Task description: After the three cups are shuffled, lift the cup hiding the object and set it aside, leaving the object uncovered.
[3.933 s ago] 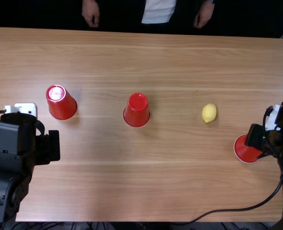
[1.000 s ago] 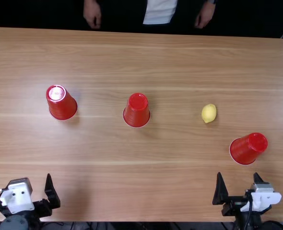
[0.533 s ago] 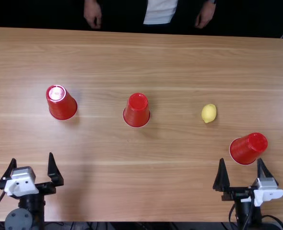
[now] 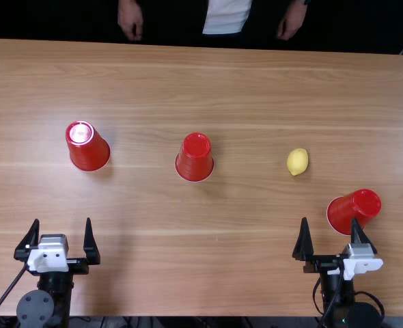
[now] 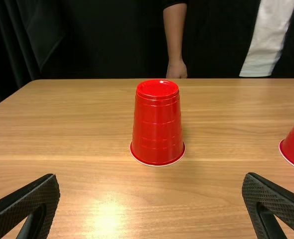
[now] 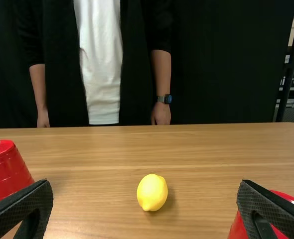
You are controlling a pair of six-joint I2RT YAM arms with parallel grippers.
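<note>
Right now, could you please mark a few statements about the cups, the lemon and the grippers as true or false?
1. The lemon lies uncovered on the table. True.
2. The right gripper is shut on the right cup. False: it is open and holds nothing; the cup stands by one of its fingers.
3. The left gripper is open. True.
4. The lemon lies left of the middle cup. False: it lies between the middle cup and the right cup.
</note>
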